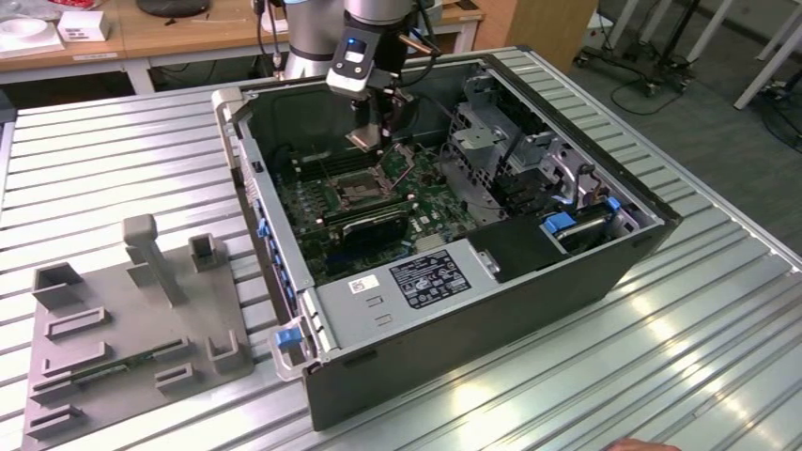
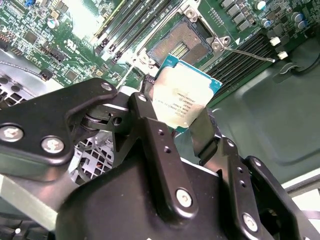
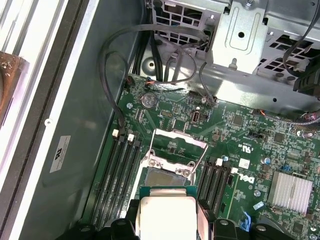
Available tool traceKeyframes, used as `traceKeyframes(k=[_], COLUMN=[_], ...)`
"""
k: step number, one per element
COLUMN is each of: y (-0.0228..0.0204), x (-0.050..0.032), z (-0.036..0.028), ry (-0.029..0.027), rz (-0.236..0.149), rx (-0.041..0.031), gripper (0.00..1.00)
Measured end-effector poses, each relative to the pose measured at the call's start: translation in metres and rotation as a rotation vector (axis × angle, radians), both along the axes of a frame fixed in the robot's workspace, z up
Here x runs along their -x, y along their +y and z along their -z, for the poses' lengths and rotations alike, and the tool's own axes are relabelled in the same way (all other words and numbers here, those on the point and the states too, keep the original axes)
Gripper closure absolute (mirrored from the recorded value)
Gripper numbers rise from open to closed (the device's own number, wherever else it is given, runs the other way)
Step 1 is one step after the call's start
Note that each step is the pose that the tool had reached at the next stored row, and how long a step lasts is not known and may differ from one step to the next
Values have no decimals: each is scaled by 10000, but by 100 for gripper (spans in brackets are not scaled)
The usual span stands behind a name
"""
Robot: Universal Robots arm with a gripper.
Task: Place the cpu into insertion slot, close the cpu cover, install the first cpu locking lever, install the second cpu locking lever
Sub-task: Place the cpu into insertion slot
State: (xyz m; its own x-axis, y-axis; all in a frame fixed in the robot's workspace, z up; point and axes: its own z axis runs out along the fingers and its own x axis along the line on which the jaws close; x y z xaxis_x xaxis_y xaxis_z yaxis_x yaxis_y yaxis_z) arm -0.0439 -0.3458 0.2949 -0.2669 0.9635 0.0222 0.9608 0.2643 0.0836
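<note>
Fingers (image 2: 202,132) pinch cpu (image 2: 185,97) — its lower edge hidden; insertion slot (image 2: 180,42) open

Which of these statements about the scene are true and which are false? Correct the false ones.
1. The gripper holds the cpu. True.
2. The cpu already sits in the socket. False: the socket is empty, and the cpu is held clear of it.
3. The cover is closed over the socket. False: it stands open.
4. The case lies open on a ribbed metal table. True.
5. A grey fixture lies to the exterior view's right of the case. False: it lies to the exterior view's left.
</note>
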Motion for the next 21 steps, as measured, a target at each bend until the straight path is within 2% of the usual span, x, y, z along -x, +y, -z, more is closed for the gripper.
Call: traceKeyframes(k=[7, 21], y=[0, 0], x=[-1, 0], z=[2, 42], ry=[2, 2], rz=[118, 2578], rx=[-1, -1], gripper=[46, 46])
